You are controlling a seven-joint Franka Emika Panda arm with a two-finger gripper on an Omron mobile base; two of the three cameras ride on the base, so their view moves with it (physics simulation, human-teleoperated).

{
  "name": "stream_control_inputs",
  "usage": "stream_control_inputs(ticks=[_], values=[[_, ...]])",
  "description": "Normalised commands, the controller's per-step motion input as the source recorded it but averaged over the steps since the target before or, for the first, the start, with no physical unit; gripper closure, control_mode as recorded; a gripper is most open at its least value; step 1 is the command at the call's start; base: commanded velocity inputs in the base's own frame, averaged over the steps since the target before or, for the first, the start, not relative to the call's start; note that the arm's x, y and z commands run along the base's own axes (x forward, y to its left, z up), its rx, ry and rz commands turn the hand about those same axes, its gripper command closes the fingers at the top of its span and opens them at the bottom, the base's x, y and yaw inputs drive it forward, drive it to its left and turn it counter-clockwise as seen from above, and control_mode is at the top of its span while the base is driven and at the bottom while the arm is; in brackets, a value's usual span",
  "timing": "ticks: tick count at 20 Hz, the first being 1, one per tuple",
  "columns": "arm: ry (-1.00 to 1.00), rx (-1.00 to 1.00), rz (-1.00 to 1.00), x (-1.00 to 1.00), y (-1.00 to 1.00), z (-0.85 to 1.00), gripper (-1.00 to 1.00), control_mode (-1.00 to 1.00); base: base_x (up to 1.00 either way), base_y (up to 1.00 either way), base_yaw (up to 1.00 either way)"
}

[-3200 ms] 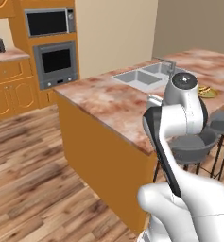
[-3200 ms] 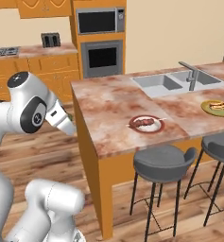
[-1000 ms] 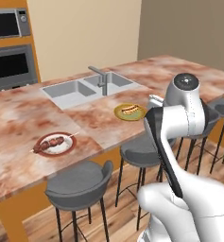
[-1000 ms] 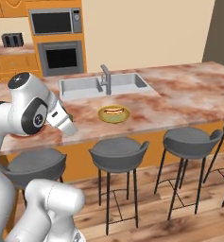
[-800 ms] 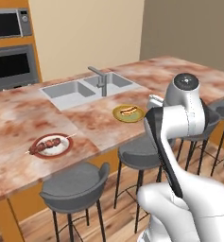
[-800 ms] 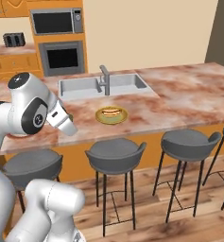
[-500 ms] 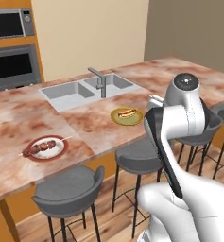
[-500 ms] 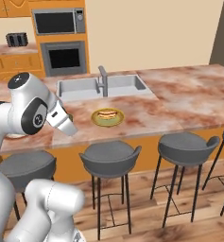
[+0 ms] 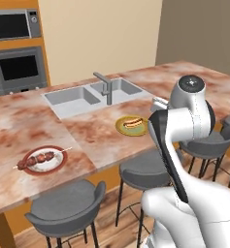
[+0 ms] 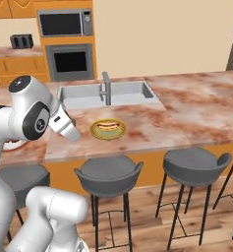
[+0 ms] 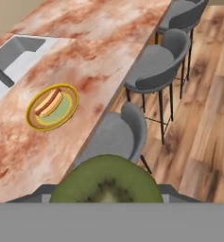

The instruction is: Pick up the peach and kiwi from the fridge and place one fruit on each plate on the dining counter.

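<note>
My gripper (image 11: 107,194) is shut on the kiwi (image 11: 106,178), whose round green face with an olive rim sits at the bottom of the hand view. It hangs over the stools, just off the front edge of the dining counter (image 11: 108,56). The yellowish plate (image 11: 52,107) with a hot dog on it lies on the pinkish stone top (image 9: 94,138), near the sink; it is also seen as the plate (image 9: 132,125) and the plate (image 10: 108,129). The red-rimmed plate (image 9: 41,161) carries a skewer, further left. The peach and the fridge are out of view.
Grey bar stools (image 10: 107,174) (image 9: 68,208) (image 11: 153,66) line the counter's near side over a wooden floor (image 11: 203,118). The inset sink (image 9: 90,94) with its faucet (image 10: 106,86) lies behind the plates. An oven (image 10: 71,61) and a microwave (image 10: 64,22) stand on the back wall.
The whole picture has shifted: the base has driven along the counter, so plates and stools slid left in both base views. The arm keeps its pose with the kiwi held.
</note>
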Motion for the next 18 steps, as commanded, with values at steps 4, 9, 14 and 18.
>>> stream_control_inputs(ticks=[4, 9, 14, 18], values=[[0.00, 0.00, 0.00, 0.00, 0.00, 0.00, 1.00, 1.00, 0.43, -0.09, 0.10], [0.00, 0.00, 0.00, 0.00, 0.00, 0.00, 1.00, 1.00, 0.42, -0.08, 0.10], [0.00, 0.00, 0.00, 0.00, 0.00, 0.00, 1.00, 1.00, 0.37, -0.16, 0.11], [0.00, 0.00, 0.00, 0.00, 0.00, 0.00, 1.00, 1.00, 0.41, -0.17, 0.11]])
